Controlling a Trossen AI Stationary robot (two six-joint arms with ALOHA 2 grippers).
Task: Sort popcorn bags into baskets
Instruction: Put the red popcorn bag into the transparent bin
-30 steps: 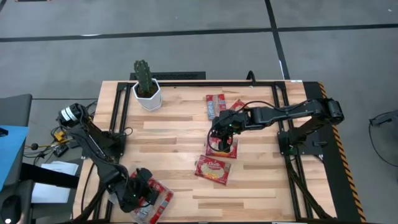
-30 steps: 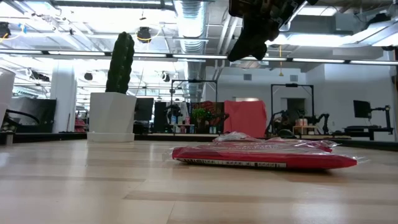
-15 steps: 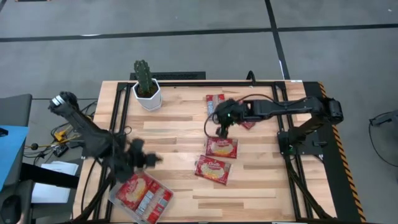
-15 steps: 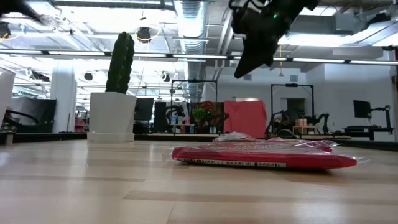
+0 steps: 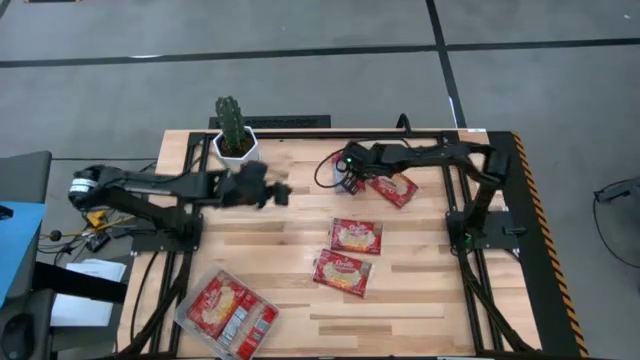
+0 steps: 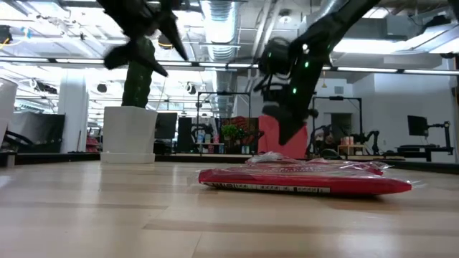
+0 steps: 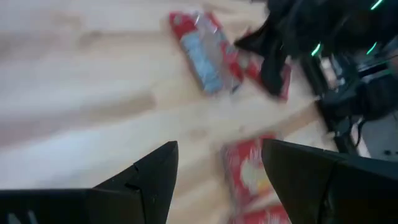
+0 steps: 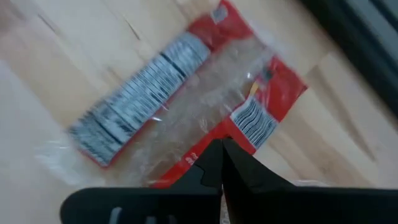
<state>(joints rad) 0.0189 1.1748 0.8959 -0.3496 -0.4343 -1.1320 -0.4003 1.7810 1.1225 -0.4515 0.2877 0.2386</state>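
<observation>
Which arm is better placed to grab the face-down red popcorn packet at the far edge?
Right. The right gripper hangs right beside that packet, fingers shut. The left gripper, open, is mid-table, farther off.

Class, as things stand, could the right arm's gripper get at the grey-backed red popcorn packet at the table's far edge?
Probably yes: the right gripper hangs directly over the grey-backed red popcorn packet, with nothing between them.

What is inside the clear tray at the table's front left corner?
The clear tray holds popcorn bags lying flat, one face-up and one face-down, side by side. Whether more bags lie beneath them cannot be seen.
</observation>
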